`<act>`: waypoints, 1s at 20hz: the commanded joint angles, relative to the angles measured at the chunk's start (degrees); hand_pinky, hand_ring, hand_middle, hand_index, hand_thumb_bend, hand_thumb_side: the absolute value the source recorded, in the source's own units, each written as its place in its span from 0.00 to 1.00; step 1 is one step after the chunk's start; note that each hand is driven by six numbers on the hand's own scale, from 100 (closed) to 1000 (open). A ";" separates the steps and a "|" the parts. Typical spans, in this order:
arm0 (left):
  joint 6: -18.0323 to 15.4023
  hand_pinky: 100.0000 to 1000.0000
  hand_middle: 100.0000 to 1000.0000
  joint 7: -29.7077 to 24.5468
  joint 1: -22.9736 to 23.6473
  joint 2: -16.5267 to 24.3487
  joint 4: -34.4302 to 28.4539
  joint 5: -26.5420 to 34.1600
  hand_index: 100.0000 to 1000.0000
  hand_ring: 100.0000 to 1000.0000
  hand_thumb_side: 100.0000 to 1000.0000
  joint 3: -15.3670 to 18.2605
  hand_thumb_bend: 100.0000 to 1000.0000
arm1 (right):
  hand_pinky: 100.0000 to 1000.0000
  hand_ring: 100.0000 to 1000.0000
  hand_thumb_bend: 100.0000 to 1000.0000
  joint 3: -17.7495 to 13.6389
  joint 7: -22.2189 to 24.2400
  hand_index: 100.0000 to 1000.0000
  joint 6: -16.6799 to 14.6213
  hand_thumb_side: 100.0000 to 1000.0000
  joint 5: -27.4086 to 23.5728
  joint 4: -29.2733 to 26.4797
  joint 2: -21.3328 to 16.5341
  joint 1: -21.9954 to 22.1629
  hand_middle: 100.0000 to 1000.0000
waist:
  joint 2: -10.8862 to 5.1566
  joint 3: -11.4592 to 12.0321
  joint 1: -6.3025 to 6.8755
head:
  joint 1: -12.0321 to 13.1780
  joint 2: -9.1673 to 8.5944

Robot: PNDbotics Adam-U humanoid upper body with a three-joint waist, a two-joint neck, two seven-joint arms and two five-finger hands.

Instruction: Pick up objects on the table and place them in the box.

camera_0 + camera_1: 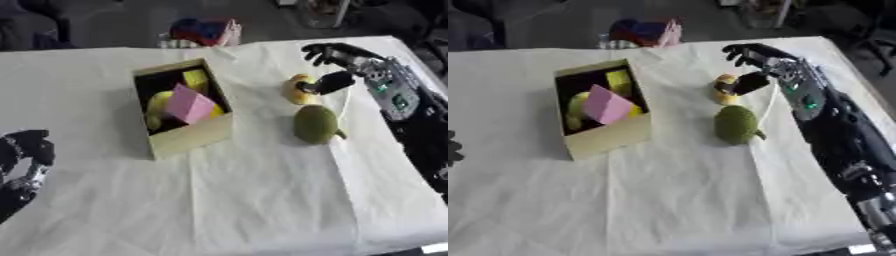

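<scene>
- Left eye view showed the robot's left hand (26,150) resting idle at the near left edge of the table (245,210), its dark fingers curled over and holding nothing, well apart from everything still to be picked up.
- Toward the far left of centre stood the box (188,137), an open tan carton set askew, already holding a pink block (188,104) tilted on top of several yellow pieces (196,79).
- Right of the box, and apart from it, two things lay on the white cloth: a small yellow object (296,90) farther back and a green, rounded fruit-like object (315,124) just nearer, its short stem pointing right.
- At the far right, the right hand (756,70) was the nearer hand by a wide margin; its thumb touched the yellow object's right side while the fingers arched open above and beyond it, not yet closed round it.
- From the fingers the yellow object lay just left and near, its long axis running roughly far to near, so closing on it looked a matter of bringing the fingers down leftward.
- No brand, label or readable writing appeared on the box or the objects.
</scene>
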 commanded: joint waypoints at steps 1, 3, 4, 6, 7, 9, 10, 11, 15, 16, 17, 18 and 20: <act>-0.16 0.85 0.56 -0.08 -0.55 0.99 -0.66 -0.10 0.76 0.58 0.51 0.27 0.16 | 0.89 0.84 0.34 -0.67 0.31 0.97 1.98 0.26 3.38 1.27 -0.15 -1.89 0.85 | -1.65 0.04 -0.06 | -0.32 0.22; -0.17 0.85 0.56 -0.10 -0.55 0.94 -0.63 -0.08 0.76 0.58 0.51 0.23 0.16 | 0.89 0.84 0.34 -0.59 0.08 0.96 2.85 0.25 5.25 3.28 0.67 -2.72 0.85 | -1.67 0.07 0.06 | -0.54 0.22; -0.18 0.85 0.56 -0.13 -0.55 0.91 -0.62 -0.06 0.76 0.58 0.51 0.19 0.16 | 0.89 0.85 0.33 -0.59 0.01 0.96 3.21 0.25 6.18 4.52 1.16 -3.21 0.85 | -1.68 0.08 0.11 | -0.65 0.22; -0.20 0.85 0.56 -0.20 -0.53 0.85 -0.60 -0.01 0.76 0.58 0.51 0.12 0.16 | 0.89 0.85 0.32 -0.70 -0.23 0.96 3.64 0.25 8.11 6.99 2.08 -4.19 0.85 | -1.70 0.09 0.19 | -0.80 0.22; -0.22 0.85 0.56 -0.26 -0.52 0.82 -0.59 0.02 0.76 0.58 0.51 0.06 0.16 | 0.89 0.85 0.31 -0.74 -0.54 0.96 3.98 0.25 9.09 8.21 2.45 -4.66 0.85 | -1.70 0.11 0.23 | -0.89 0.22; -0.25 0.85 0.56 -0.35 -0.49 0.79 -0.57 0.05 0.76 0.58 0.51 0.01 0.16 | 0.89 0.86 0.31 -0.76 -1.69 0.95 4.84 0.24 10.93 10.32 3.08 -5.47 0.85 | -1.69 0.16 0.28 | -1.02 0.22; -0.25 0.85 0.56 -0.38 -0.48 0.79 -0.56 0.06 0.76 0.58 0.51 0.00 0.16 | 0.89 0.86 0.30 -0.74 -2.42 0.94 5.24 0.24 11.84 11.20 3.38 -5.78 0.85 | -1.69 0.19 0.29 | -1.07 0.22; -0.25 0.85 0.56 -0.39 -0.47 0.78 -0.54 0.07 0.76 0.58 0.51 -0.01 0.16 | 0.89 0.86 0.29 -0.71 -3.10 0.94 5.60 0.24 12.80 12.09 3.69 -6.10 0.85 | -1.69 0.23 0.30 | -1.14 0.22; -0.26 0.85 0.56 -0.46 -0.41 0.70 -0.50 0.12 0.76 0.58 0.51 -0.06 0.16 | 0.89 0.86 0.27 -0.93 -4.53 0.92 5.81 0.23 17.17 15.07 5.02 -7.13 0.82 | -1.76 0.31 0.32 | -1.31 0.22; -0.27 0.85 0.56 -0.49 -0.39 0.68 -0.49 0.13 0.75 0.58 0.51 -0.08 0.16 | 0.89 0.85 0.25 -1.08 -4.80 0.91 5.73 0.21 18.29 15.59 5.31 -7.32 0.81 | -1.78 0.32 0.33 | -1.35 0.22; -0.27 0.85 0.56 -0.50 -0.39 0.66 -0.48 0.14 0.75 0.58 0.51 -0.09 0.16 | 0.88 0.85 0.24 -1.21 -5.17 0.90 5.73 0.20 19.40 16.06 5.60 -7.51 0.80 | -1.80 0.34 0.34 | -1.41 0.22; -0.28 0.85 0.56 -0.52 -0.39 0.64 -0.48 0.15 0.76 0.58 0.51 -0.09 0.16 | 0.88 0.84 0.22 -1.36 -5.61 0.89 5.77 0.18 20.50 16.49 5.88 -7.68 0.78 | -1.82 0.35 0.35 | -1.44 0.22; -0.29 0.85 0.56 -0.54 -0.37 0.60 -0.46 0.18 0.76 0.58 0.51 -0.09 0.16 | 0.86 0.80 0.17 -1.76 -6.78 0.83 5.95 0.13 22.68 17.24 6.41 -8.04 0.73 | -1.84 0.37 0.37 | -1.51 0.22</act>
